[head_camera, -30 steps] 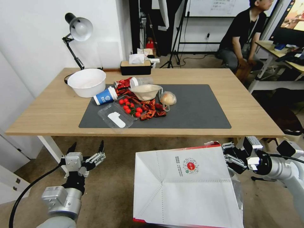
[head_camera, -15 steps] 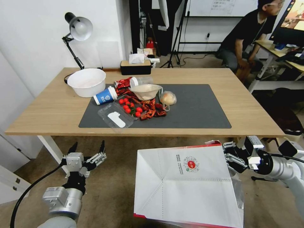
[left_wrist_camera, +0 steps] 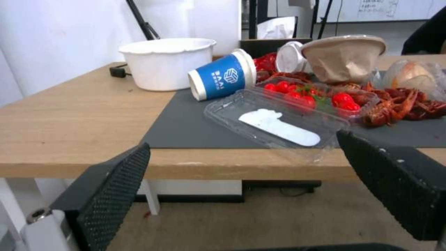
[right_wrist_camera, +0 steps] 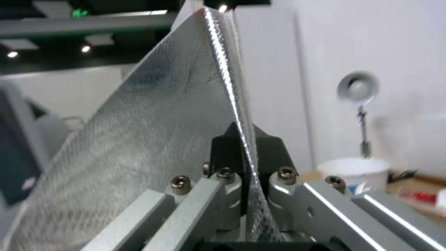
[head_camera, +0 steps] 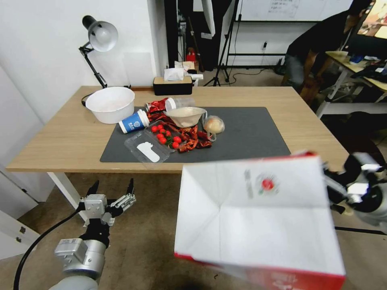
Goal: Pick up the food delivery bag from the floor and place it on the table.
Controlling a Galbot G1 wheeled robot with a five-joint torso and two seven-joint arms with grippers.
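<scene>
Your right gripper (right_wrist_camera: 244, 195) is clamped on the food delivery bag's (head_camera: 258, 217) foil-lined wall to hold it off the floor (head_camera: 149, 241) near the worktop (head_camera: 64, 141), while your left gripper (head_camera: 111, 189) waits apart.

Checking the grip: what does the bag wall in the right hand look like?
Silver, finely quilted foil, clearest in the right wrist view.

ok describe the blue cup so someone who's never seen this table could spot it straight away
Start at the light-wood table and its dark grey mat. At the mat's back left corner, beside the big white bowl, lies the blue paper cup. It is the only blue thing there, tipped on its side with a white lid and white logo.
</scene>
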